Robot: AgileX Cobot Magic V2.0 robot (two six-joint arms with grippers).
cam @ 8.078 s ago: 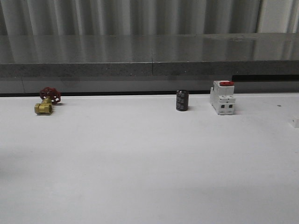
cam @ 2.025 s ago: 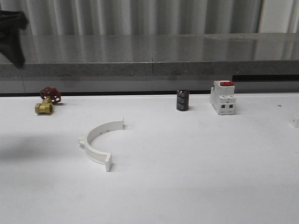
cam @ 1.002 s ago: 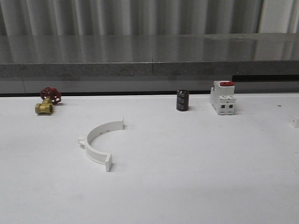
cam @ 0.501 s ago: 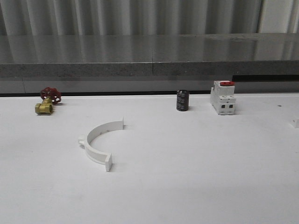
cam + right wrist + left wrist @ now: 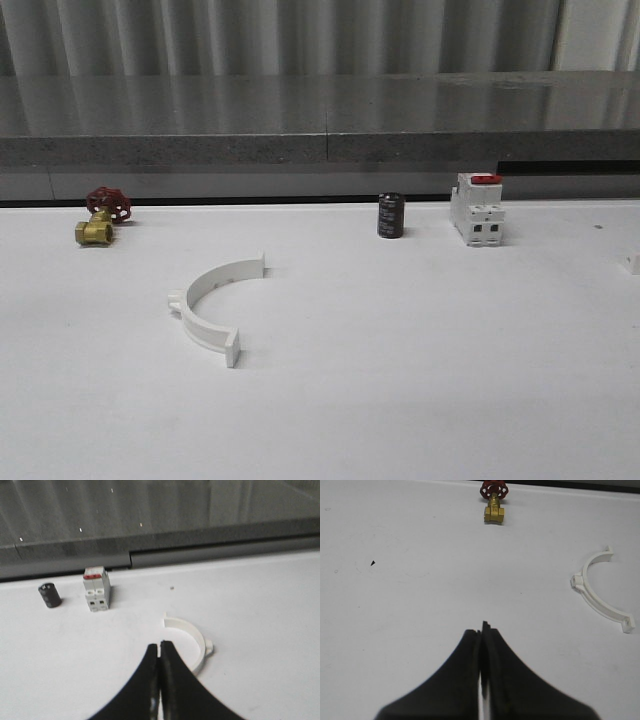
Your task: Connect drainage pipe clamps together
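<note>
One white half-ring drainage pipe clamp (image 5: 186,300) lies flat on the white table, left of centre, its open side facing right. The left wrist view shows the same clamp (image 5: 581,581) off to the side, well apart from my left gripper (image 5: 481,627), which is shut and empty above bare table. A second clamp half (image 5: 200,636) lies just beyond and beside my right gripper (image 5: 159,644), which is shut with nothing in it; its fingers (image 5: 175,680) cover part of that half's arc.
A brass valve with a red handwheel (image 5: 100,215) stands at the back left. A black cylinder (image 5: 390,215) and a white switch with a red top (image 5: 477,208) stand at the back right. A small white piece (image 5: 632,263) is cut off at the right edge.
The clamp half, absent 8 s ago, now lies on the table. A dark arm shape at the upper left 2 s ago is gone. Nothing on the table has moved in the last second.
</note>
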